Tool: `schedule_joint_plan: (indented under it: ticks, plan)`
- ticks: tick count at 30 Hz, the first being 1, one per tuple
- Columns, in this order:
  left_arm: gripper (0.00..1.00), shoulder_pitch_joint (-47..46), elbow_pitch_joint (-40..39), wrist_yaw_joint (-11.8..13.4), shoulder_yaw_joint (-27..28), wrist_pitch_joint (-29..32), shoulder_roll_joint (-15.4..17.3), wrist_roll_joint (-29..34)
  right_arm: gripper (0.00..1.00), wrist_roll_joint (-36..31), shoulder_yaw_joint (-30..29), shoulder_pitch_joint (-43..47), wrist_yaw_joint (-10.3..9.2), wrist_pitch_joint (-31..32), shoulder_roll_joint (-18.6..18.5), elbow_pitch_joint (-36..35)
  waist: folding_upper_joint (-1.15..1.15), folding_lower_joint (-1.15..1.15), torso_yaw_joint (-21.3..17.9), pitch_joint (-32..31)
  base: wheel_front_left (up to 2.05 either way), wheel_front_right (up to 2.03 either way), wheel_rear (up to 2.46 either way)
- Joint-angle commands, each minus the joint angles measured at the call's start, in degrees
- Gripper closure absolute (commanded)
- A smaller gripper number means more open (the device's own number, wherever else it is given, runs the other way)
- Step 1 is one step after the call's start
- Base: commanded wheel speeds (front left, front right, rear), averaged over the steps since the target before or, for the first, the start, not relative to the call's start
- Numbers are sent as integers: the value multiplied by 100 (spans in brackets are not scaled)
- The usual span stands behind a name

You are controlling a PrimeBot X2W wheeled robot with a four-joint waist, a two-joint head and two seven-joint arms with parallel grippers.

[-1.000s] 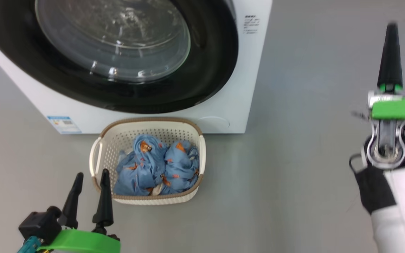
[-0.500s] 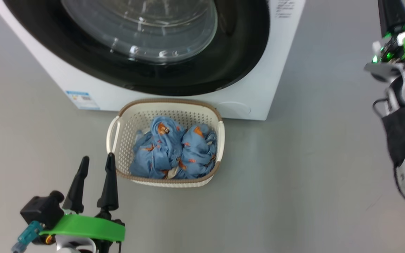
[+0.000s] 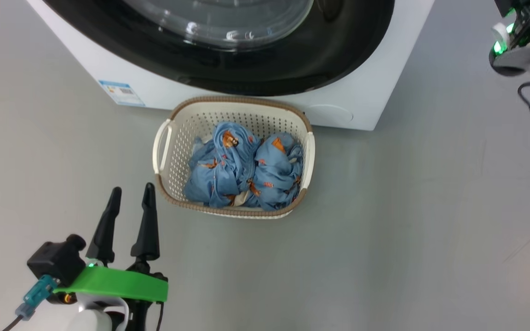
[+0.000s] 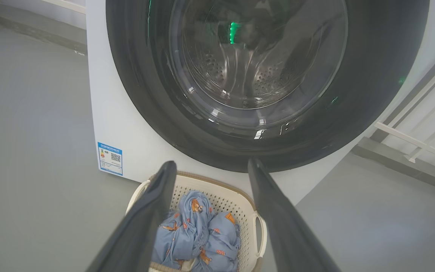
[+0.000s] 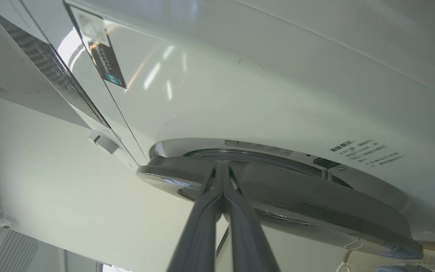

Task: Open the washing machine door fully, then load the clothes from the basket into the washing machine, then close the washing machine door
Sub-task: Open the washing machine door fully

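Brings the right end effector (image 5: 222,166), fingers together, lower to the washing machine door (image 5: 296,204) rim, preparing the opening; keeps left end effector (image 3: 132,189) spread at lower left, near the basket (image 3: 177,138) of clothes (image 3: 246,170).

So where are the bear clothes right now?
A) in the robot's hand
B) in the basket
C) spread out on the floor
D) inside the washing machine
B: the clothes lie bunched up inside the basket, which stands on the floor in front of the washing machine. The left hand is open and holds nothing.
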Motion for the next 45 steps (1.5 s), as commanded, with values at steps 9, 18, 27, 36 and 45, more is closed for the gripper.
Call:
schedule_joint_plan:
  ticks: [9,18,27,36,45]
  plan:
    - [0,-401,-199,-10,60,-37,68,-67,100,210,149,-648,9,822,68,213,0,0,151,496,0,0,0]
    - [0,-559,-253,-10,-58,-37,68,-127,100,69,274,-1071,9,1073,109,541,0,0,254,794,0,0,0]
    - [0,-712,-290,-10,-159,-37,68,-219,100,-159,406,-1432,9,1074,174,709,0,0,334,1089,0,0,0]
    - [0,-805,-253,-10,-184,-37,67,-258,100,-247,525,-1442,9,1184,269,594,0,0,331,1157,0,0,0]
    - [0,-754,-187,-10,-203,-37,67,-191,100,-323,693,-1102,9,1334,370,408,0,0,246,961,0,0,0]
